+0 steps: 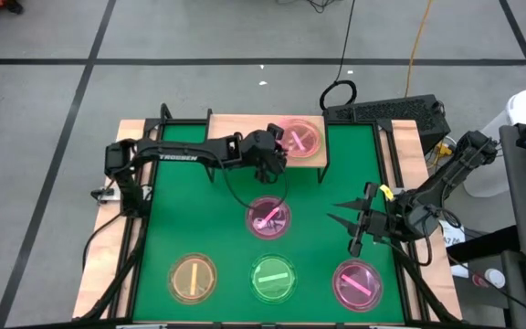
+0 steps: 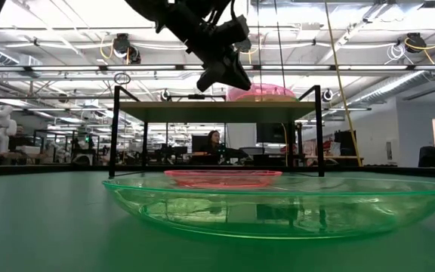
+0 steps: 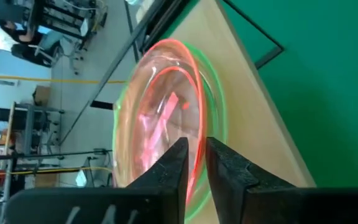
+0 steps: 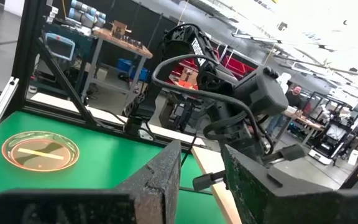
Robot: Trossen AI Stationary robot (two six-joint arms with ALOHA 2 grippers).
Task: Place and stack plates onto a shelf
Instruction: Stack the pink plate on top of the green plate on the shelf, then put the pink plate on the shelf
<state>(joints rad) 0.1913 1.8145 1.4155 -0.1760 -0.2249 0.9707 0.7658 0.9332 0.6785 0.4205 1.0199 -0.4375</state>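
The shelf stands at the table's far edge. On its right half lies a stack of plates, pink on top with green beneath. My left gripper is at the stack's near-left rim, slightly open around the edge of the top pink plate. Flat on the green table lie a pink plate in the middle and, along the near edge, a yellow-orange plate, a green plate and a pink plate. My right gripper waits open above the table's right side. My left gripper is letting go of the top pink plate's rim on its near-left side, between the two parted fingers. The fingers come slanting down from the table's near-left side. The plate rests on the stack on the shelf board.
The shelf's left half is bare wood, and its thin black legs stand on the table. In the low view the green plate fills the foreground, with the middle pink plate behind it. A keyboard lies beyond the far right corner.
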